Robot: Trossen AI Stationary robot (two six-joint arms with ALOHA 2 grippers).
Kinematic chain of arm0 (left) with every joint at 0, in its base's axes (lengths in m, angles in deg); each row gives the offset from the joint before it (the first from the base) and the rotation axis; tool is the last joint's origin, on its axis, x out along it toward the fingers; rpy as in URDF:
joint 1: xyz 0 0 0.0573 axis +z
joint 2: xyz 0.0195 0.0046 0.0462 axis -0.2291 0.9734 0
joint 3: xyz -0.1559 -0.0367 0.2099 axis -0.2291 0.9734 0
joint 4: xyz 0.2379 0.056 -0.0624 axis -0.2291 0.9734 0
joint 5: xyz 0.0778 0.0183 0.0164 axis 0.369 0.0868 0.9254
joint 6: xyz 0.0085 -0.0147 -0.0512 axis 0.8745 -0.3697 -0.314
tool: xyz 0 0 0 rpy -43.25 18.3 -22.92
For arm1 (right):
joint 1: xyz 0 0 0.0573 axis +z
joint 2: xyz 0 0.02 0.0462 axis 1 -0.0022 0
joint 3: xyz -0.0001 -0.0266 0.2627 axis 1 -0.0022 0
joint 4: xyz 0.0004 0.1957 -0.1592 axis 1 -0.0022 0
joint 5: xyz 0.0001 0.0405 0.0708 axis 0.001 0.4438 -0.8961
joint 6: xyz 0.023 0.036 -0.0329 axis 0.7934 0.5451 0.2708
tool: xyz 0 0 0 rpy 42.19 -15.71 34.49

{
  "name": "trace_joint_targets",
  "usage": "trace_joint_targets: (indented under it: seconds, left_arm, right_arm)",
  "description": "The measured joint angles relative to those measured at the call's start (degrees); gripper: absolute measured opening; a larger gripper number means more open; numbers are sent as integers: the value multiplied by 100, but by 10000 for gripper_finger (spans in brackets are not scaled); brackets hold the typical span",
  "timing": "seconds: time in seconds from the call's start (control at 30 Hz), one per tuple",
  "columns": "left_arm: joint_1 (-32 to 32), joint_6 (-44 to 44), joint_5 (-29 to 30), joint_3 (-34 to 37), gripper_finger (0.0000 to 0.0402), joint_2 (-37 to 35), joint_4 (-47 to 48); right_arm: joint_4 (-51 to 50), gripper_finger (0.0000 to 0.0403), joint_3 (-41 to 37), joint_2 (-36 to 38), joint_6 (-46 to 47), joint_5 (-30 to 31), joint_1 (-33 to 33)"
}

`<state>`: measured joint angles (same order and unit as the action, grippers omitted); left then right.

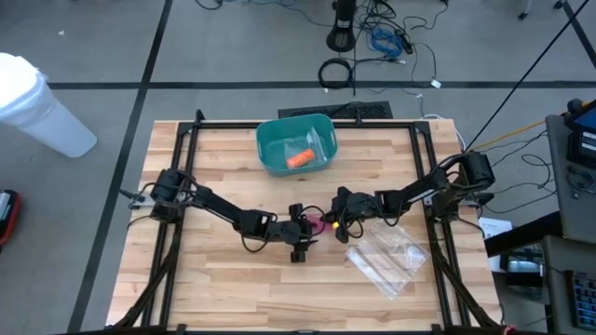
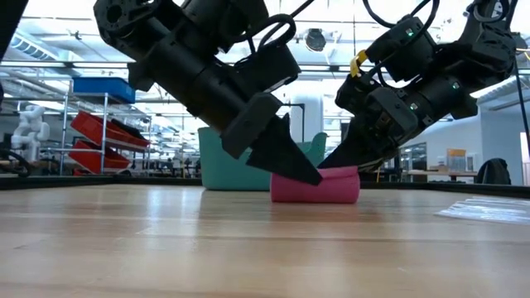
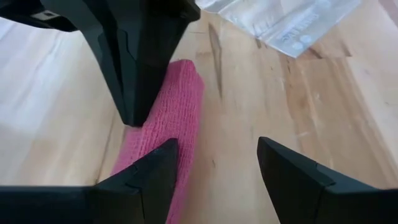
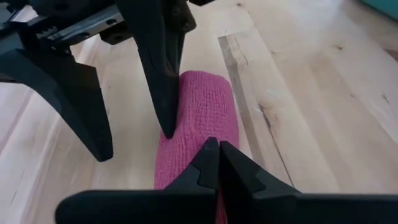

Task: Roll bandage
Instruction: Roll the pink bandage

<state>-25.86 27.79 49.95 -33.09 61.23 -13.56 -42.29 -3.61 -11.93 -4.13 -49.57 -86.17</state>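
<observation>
The pink bandage (image 2: 315,185) lies flat on the wooden table (image 1: 223,288), a little in front of the teal bin (image 1: 270,149) and beside the clear plastic bag (image 1: 386,261). The left gripper (image 3: 214,165) stands spread wide over it, one fingertip touching the roll and the other on bare wood, gripping nothing. Facing it from the bandage's other end, the right gripper (image 4: 219,163) has its fingers pressed together, tips down on the roll and holding nothing.

Bright even light, backlit low view

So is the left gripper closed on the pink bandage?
No, the left gripper is open, one finger touching the pink bandage.
</observation>
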Motion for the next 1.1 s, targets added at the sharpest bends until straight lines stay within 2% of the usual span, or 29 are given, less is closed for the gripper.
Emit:
trace_joint_targets:
  seconds: [0.4,0.8,0.97,1.1]
  left_arm:
    - [-87,-55,-22,-28,228,-23,94]
    - [-49,-19,9,-30,228,-24,44]
    - [-48,-19,9,-31,228,-24,37]
    - [-46,-19,11,-31,228,-26,33]
  right_arm:
    - [-21,0,0,72,-70,27,-15]
    - [-600,0,-4,821,101,-191,14]
    - [-656,0,-4,839,237,-782,101]
    - [-722,0,-4,839,216,-798,129]
